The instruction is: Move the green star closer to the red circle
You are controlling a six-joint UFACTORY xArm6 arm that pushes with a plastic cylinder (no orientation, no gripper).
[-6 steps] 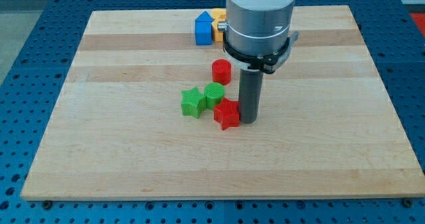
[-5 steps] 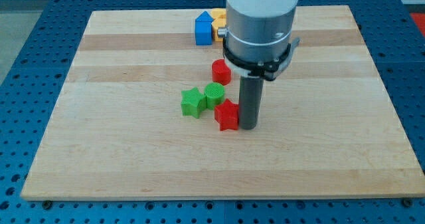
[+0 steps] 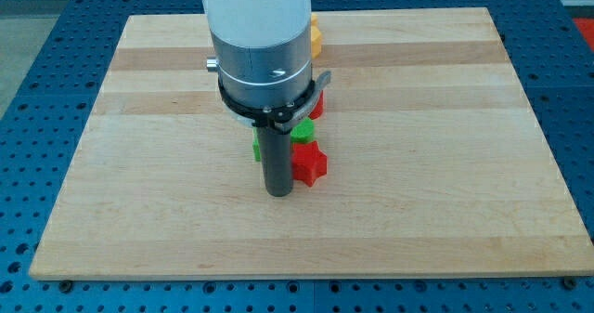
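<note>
Camera view: your tip sits on the surface, just left of the red star. It's a bare rod, no jaws, holding nothing. The rod and arm body hide most of the green star; only a green sliver shows at the rod's left edge, slightly above the tip. The red circle peeks out above-right, past the green round block. A yellow block sits near the top. Judgement: the star needs pushing up-right, so get the tip onto its lower-left side first.
</note>
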